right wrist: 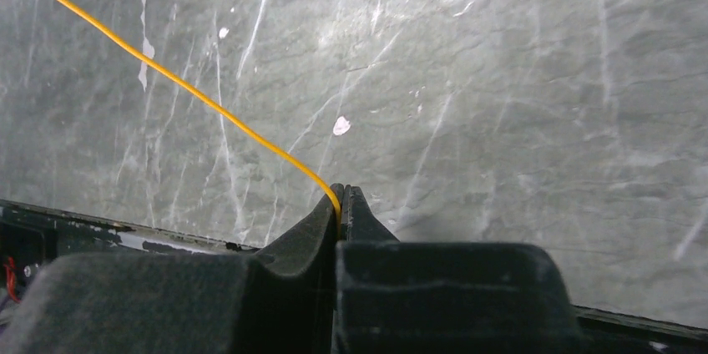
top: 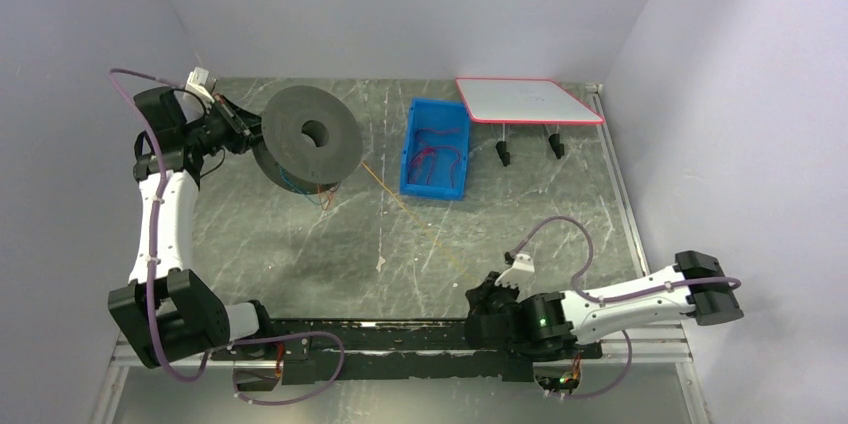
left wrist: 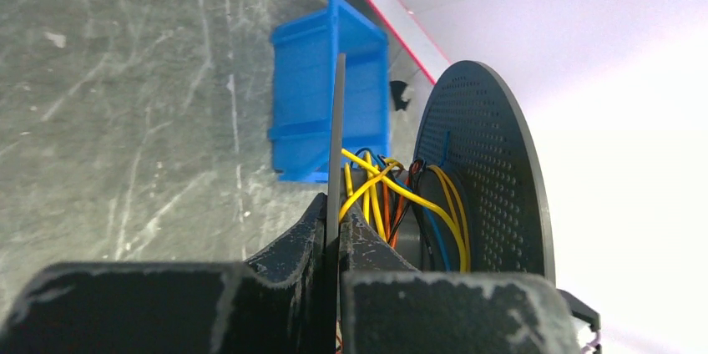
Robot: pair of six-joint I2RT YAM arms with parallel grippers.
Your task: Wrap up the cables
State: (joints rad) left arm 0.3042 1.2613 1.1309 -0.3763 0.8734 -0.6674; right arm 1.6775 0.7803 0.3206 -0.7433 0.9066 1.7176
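Observation:
The dark grey spool [top: 310,134] stands tilted at the back left. My left gripper [top: 240,124] is shut on its thin near flange [left wrist: 340,120]; in the left wrist view the fingertips [left wrist: 340,212] pinch the flange edge. Yellow, orange, blue and black cables [left wrist: 392,195] are wound loosely on the hub between the two flanges. One orange-yellow cable [top: 415,219] runs taut from the spool across the table to my right gripper [top: 490,289]. In the right wrist view that gripper [right wrist: 342,195] is shut on the end of this cable [right wrist: 167,74].
A blue bin [top: 435,149] with thin red cables inside sits right of the spool; it also shows in the left wrist view [left wrist: 326,103]. A white board with a red rim [top: 525,99] stands on black feet at the back right. Walls close in on the left, back and right.

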